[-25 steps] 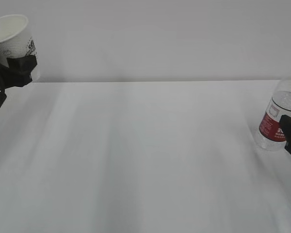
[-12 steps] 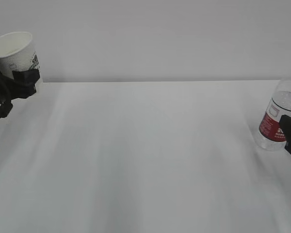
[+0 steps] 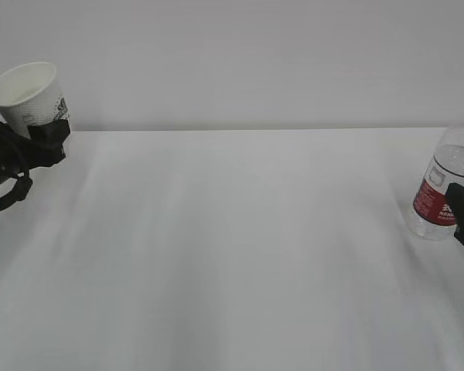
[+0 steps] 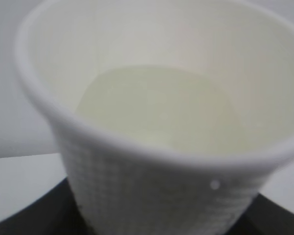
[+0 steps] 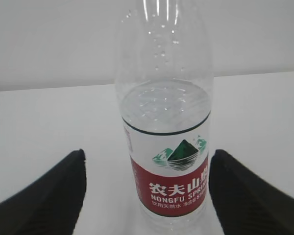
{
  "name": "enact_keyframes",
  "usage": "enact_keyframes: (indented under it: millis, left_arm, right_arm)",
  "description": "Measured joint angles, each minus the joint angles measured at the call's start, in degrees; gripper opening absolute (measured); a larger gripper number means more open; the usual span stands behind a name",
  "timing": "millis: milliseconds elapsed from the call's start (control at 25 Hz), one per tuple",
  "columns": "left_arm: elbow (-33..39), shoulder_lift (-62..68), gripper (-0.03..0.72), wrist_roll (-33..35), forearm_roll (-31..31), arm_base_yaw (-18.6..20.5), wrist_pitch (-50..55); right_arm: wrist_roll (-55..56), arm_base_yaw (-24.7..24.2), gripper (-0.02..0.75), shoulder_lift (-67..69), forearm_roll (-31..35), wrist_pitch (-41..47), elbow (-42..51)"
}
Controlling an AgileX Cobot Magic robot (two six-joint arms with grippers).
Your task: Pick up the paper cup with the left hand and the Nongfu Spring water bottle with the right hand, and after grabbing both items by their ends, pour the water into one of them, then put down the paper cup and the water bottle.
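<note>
The white paper cup (image 3: 31, 94) is held off the table at the far left, nearly upright, with my left gripper (image 3: 45, 133) shut on its lower part. In the left wrist view the cup (image 4: 152, 191) fills the frame and water (image 4: 157, 105) lies faintly yellowish in its bottom. The Nongfu Spring water bottle (image 3: 447, 189) stands upright on the table at the right edge. My right gripper (image 5: 147, 196) is open around the bottle (image 5: 164, 147); there is a clear gap at the left finger (image 5: 49, 196), while the right finger (image 5: 250, 196) sits close to the label. The bottle is partly full.
The white table (image 3: 232, 232) stretches between the two arms, with a plain pale wall (image 3: 240, 54) behind it. The bottle's neck is cut off by the right edge of the exterior view.
My left gripper has lowered the cup and shifted it slightly right. The bottle and the right gripper have not moved.
</note>
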Motion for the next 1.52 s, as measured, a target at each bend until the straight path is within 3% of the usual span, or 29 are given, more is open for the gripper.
enact_keyframes:
  millis: [440, 1520]
  left_arm:
    - [0.00, 6.82, 0.442, 0.00, -0.94, 0.00, -5.11]
    - [-0.22, 13.07, 0.442, 0.00, -4.95, 0.00, -5.62]
  right_arm:
    - [0.12, 0.00, 0.589, 0.00, 0.00, 0.00, 0.00]
    - [0.12, 0.00, 0.589, 0.00, -0.10, 0.00, 0.12]
